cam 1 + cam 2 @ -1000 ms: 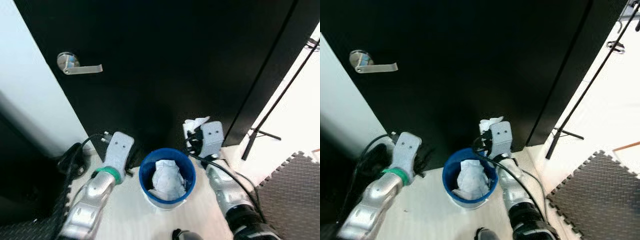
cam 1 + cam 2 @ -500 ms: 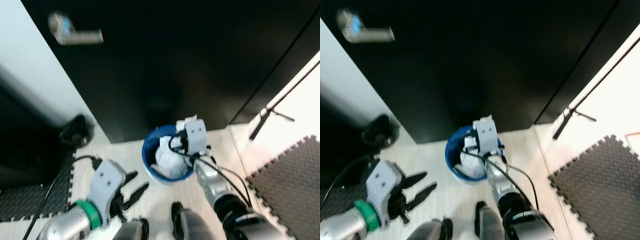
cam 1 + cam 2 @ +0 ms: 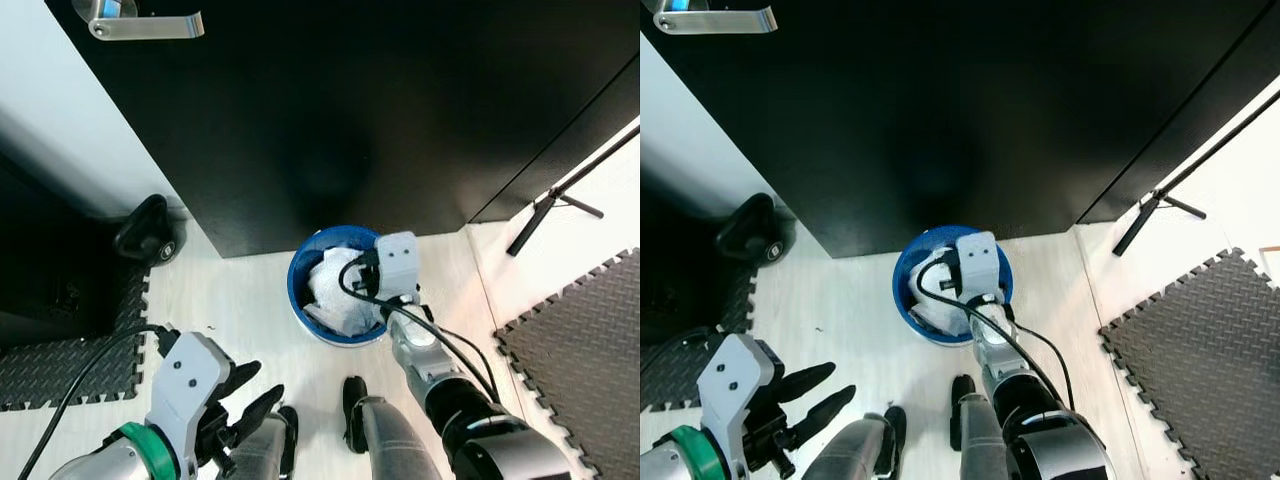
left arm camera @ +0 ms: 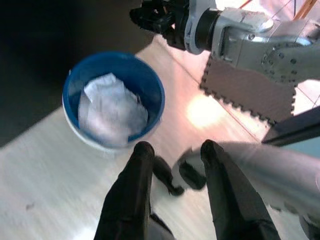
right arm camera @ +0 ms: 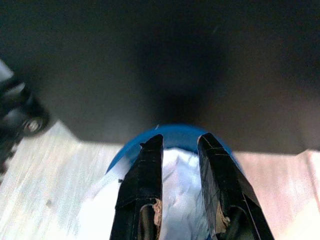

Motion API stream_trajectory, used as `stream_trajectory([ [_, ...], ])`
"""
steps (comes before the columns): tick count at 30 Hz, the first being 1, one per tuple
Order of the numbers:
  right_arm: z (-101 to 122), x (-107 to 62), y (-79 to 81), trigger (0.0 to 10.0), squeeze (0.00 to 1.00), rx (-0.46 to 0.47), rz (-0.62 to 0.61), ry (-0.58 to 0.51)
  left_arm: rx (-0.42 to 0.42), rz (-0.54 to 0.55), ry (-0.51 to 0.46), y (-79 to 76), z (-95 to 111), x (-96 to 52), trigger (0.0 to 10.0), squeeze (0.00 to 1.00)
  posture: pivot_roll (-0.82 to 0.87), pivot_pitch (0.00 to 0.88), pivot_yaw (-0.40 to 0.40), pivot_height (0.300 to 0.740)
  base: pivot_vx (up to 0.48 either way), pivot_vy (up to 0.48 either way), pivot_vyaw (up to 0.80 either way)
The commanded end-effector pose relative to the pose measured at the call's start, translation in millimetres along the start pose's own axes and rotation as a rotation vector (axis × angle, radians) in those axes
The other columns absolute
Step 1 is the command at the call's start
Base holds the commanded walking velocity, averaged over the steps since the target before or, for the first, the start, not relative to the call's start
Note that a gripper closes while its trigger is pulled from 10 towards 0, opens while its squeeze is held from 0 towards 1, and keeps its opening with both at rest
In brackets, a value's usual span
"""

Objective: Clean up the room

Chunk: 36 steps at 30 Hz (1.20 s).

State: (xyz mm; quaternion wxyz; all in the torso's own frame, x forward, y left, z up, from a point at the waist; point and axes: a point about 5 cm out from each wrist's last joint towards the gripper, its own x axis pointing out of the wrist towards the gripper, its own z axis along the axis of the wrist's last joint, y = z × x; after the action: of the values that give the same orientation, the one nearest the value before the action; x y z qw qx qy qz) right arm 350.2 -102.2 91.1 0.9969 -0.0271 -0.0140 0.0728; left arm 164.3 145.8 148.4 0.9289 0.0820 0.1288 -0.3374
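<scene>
Honestly, right gripper (image 5: 179,150) hangs spread right above the paper-stuffed blue bin (image 3: 298,290); nudging its rim could tip it.

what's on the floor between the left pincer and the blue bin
Nothing lies there: between the left pincer and the blue bin is bare pale floor, seen in the right eye view. The robot's own feet stand just beside that stretch.

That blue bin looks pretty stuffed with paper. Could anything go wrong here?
Possibly. The white crumpled paper is heaped near the rim of the blue bin, so more paper may spill onto the floor. The right gripper hangs just above the paper with its fingers open and could nudge the light bin over. The left gripper idles close to the robot's feet.
</scene>
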Motion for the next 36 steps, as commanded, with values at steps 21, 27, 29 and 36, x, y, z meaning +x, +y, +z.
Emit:
stream_trajectory([
  [21, -30, -48.4, -16.1, 10.0, 0.00, 0.108, 0.079, -0.017, -0.050, 0.277, -0.062, 43.8, -6, 86.7, 10.0, 0.00, -0.05, 0.100, 0.051, 0.740, 0.000, 0.000, 0.00],
  [27, -32, -52.8, -5.8, 10.0, 0.00, 0.156, 0.100, -0.009, -0.074, 0.372, -0.058, 59.0, -10, 98.0, 10.0, 0.00, -0.05, 0.069, 0.061, 0.740, 0.000, 0.000, 0.00],
  [29, -26, -50.4, -0.5, 10.0, 0.00, 0.170, 0.127, -0.024, -0.081, 0.408, -0.066, 63.7, -10, 102.2, 10.0, 0.00, -0.05, 0.050, 0.061, 0.740, 0.000, 0.000, 0.00],
  [36, -13, -41.0, 3.6, 10.0, 0.00, 0.166, 0.168, -0.056, -0.087, 0.436, -0.091, 67.3, -7, 111.2, 10.0, 0.00, -0.05, 0.033, 0.051, 0.740, -0.198, 0.000, 0.00],
])
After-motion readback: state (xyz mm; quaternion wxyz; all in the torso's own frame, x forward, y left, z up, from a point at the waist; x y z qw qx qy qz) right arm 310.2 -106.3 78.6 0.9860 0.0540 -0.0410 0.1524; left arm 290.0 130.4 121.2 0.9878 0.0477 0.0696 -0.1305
